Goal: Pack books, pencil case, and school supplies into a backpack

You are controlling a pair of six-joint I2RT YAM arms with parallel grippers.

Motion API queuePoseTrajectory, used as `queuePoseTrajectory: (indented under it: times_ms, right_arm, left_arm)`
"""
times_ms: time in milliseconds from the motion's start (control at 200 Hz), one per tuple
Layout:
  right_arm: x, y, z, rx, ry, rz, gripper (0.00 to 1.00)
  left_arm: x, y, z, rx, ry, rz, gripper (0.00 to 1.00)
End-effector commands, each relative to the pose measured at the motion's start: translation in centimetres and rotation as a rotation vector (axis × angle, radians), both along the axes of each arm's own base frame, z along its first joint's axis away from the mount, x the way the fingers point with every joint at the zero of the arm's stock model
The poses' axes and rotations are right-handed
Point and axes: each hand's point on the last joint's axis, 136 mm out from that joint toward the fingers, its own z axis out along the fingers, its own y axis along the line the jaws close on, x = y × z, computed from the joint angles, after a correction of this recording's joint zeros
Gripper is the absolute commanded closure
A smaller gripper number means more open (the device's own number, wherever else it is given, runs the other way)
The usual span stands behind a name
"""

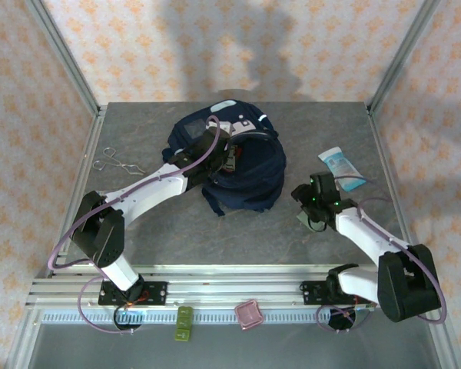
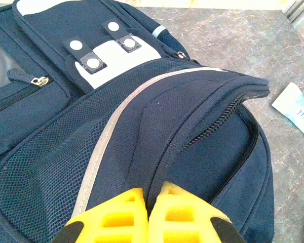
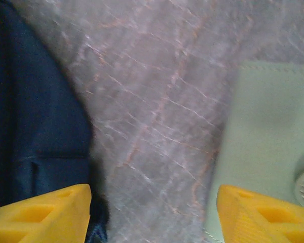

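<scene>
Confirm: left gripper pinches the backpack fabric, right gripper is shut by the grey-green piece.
Wrong on one count: the right gripper is open, not shut; the right wrist view shows its fingers wide apart by the grey-green piece. The left gripper does pinch the backpack fabric.

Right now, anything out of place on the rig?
Yes. A pink-red square and a green piece lie past the near rail, off the table and between the arm bases, so they are probably awkward to reach. The backpack is slumped but looks intact. Nothing is spilled.
</scene>
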Motion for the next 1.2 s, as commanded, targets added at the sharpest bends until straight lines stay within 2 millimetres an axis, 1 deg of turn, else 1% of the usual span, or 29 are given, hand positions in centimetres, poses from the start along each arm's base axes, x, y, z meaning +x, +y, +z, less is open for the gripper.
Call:
queuePoseTrajectory:
  times_ms: [0, 100, 175, 290, 375, 450, 506, 536, 621, 791, 856, 926, 1081, 1196]
  right_arm:
    - [-0.3, -1.5, 1.2, -0.077, -0.003, -0.026, 0.34]
    - [-2.1, -3.2, 0.8, -0.108, 0.041, -0.084, 0.33]
    - [-3.6, -4.2, -0.1, -0.104, 0.078, -0.12, 0.32]
    - [-5.5, -4.8, -1.3, -0.086, 0.111, -0.145, 0.33]
    - [-6.3, -5.0, -1.9, -0.091, 0.126, -0.148, 0.33]
    - [-7.1, -5.1, -2.9, -0.096, 0.146, -0.149, 0.34]
    - [-7.2, -4.7, -3.5, -0.077, 0.147, -0.129, 0.35]
    - [-7.0, -4.3, -3.7, -0.063, 0.142, -0.114, 0.38]
    - [-6.8, -3.7, -4.3, -0.032, 0.146, -0.101, 0.4]
    - [-6.2, -3.8, -5.0, -0.056, 0.16, -0.095, 0.41]
    - [-6.1, -3.8, -5.2, -0.054, 0.162, -0.103, 0.42]
    - [-6.0, -3.6, -5.5, -0.041, 0.164, -0.103, 0.51]
    - [-5.9, -3.7, -5.9, -0.048, 0.168, -0.106, 0.81]
    - [-5.7, -3.9, -5.3, -0.053, 0.153, -0.11, 0.94]
  left_arm:
    - [0.2, -0.1, 4.1, -0.093, -0.096, 0.011, 1.0]
    - [0.2, -0.1, 4.0, -0.095, -0.095, 0.012, 1.0]
    - [0.1, -0.2, 3.9, -0.099, -0.094, 0.01, 1.0]
    - [0.1, -0.2, 3.7, -0.1, -0.089, 0.008, 1.0]
    - [0.0, -0.2, 3.5, -0.1, -0.086, 0.007, 1.0]
    - [0.0, -0.2, 3.4, -0.099, -0.085, 0.007, 1.0]
    - [0.0, -0.1, 3.5, -0.102, -0.089, 0.011, 1.0]
    - [0.0, -0.1, 3.5, -0.104, -0.091, 0.012, 1.0]
    - [0.0, -0.1, 3.7, -0.106, -0.095, 0.012, 1.0]
    - [0.1, -0.1, 3.7, -0.106, -0.093, 0.014, 1.0]
    - [0.1, 0.0, 3.7, -0.102, -0.093, 0.016, 1.0]
    - [0.1, 0.0, 3.7, -0.102, -0.093, 0.015, 1.0]
    - [0.1, 0.0, 3.6, -0.102, -0.09, 0.017, 1.0]
    - [0.0, 0.0, 3.5, -0.101, -0.09, 0.016, 1.0]
